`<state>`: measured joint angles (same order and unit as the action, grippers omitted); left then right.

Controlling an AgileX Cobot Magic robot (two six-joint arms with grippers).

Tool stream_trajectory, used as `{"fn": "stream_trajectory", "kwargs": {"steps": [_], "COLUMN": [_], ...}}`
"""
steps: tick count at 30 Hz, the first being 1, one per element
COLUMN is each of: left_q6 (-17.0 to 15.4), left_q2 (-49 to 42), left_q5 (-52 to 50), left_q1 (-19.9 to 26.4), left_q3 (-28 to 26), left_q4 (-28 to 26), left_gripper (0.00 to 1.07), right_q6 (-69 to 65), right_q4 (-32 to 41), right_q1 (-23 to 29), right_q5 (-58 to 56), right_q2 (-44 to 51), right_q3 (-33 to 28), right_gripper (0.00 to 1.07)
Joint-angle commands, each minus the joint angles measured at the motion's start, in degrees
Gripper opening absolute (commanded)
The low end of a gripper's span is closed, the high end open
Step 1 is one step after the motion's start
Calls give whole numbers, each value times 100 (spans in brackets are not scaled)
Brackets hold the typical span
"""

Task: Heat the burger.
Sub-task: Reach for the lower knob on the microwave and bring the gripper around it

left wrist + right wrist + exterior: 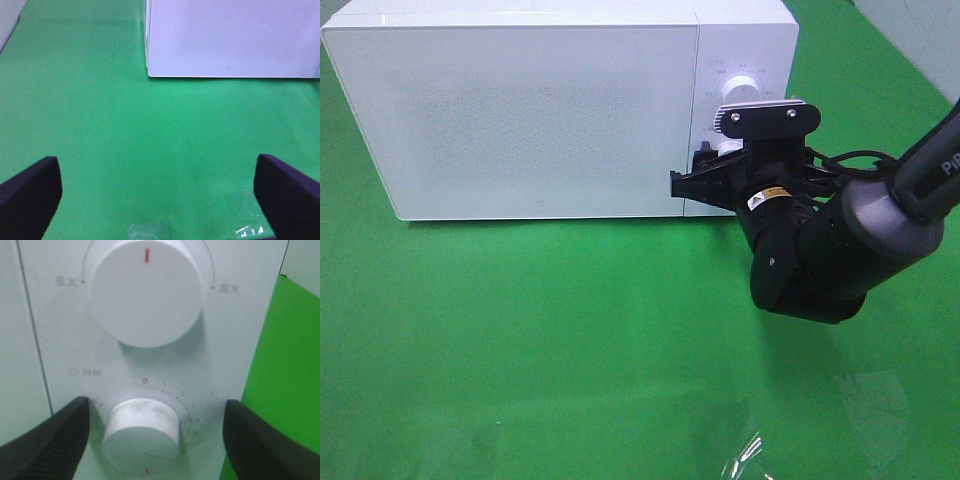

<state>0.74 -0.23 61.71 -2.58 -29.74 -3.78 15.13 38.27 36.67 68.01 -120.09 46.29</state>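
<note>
The right gripper (156, 407) stands open astride the lower dial (142, 432) of the microwave (540, 110), fingers clear of it, holding nothing. The scale reads 0 to 4. The upper dial (147, 292) is flanked by what appear to be 低火 and 高火. The left gripper (156, 161), spread wide and empty, hangs over open green cloth (150, 125) before the microwave's front edge. The burger shows in no view; the door is shut.
</note>
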Motion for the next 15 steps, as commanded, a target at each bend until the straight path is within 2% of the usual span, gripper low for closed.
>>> {"fn": "stream_trajectory", "kwargs": {"steps": [1, 15], "left_q6": [-6, -6], "left_q2": [-97, -97], "left_q5": [-46, -46], "left_q1": [29, 29], "left_q3": [17, 17], "left_q4": [-52, -52], "left_gripper": [97, 97], "right_q6": [-17, -11], "right_q4": [-115, -212], "right_q1": [-57, 29], "right_q5": [17, 120], "right_q2": [-160, -40], "right_q3": [172, 218], "right_gripper": [73, 72]}}
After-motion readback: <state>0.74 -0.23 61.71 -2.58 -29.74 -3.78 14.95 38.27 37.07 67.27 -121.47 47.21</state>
